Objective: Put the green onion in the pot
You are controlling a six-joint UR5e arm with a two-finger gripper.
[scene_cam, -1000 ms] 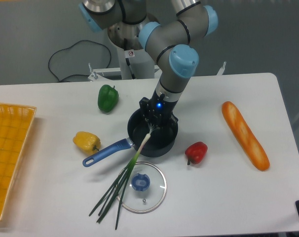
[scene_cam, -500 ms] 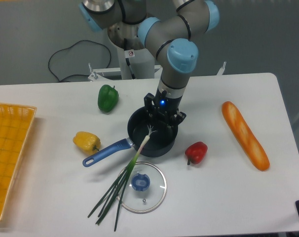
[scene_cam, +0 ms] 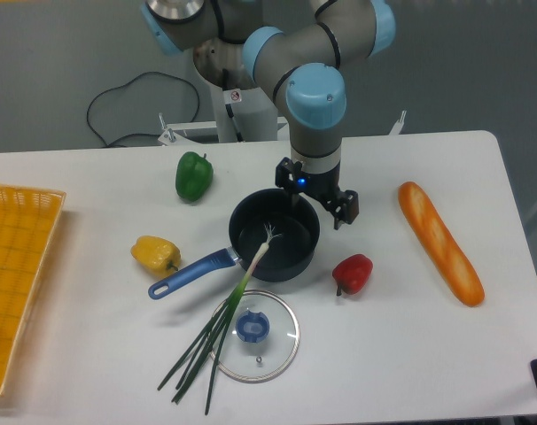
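Fixed camera view:
- Small round dark blue-black pot (scene_cam: 291, 257) with a long bright blue handle near the middle of the white table (scene_cam: 410, 345), handle pointing toward 8 o'clock.
- Long thin dark-green onion (scene_cam: 217, 329) lying tilted: white root end inside the pot over the rim at 7 o'clock, green stalks trailing out onto the table toward 7 o'clock.
- Stalk tips crossing the left edge of the round glass lid with a blue knob (scene_cam: 253, 335), at 6 o'clock from the pot.
- Black two-finger gripper (scene_cam: 324, 202) at the pot's 1 o'clock rim, fingers spread apart, holding nothing, clear of the onion.
- Green bell pepper (scene_cam: 194, 175) at 10 o'clock from the pot, yellow bell pepper (scene_cam: 156, 253) at 9 o'clock, red bell pepper (scene_cam: 352, 273) just beside the pot at 4 o'clock.
- Long orange-brown bread loaf (scene_cam: 440, 243) well apart at 3 o'clock.
- Yellow mesh basket (scene_cam: 16, 283) at the table's far left edge.
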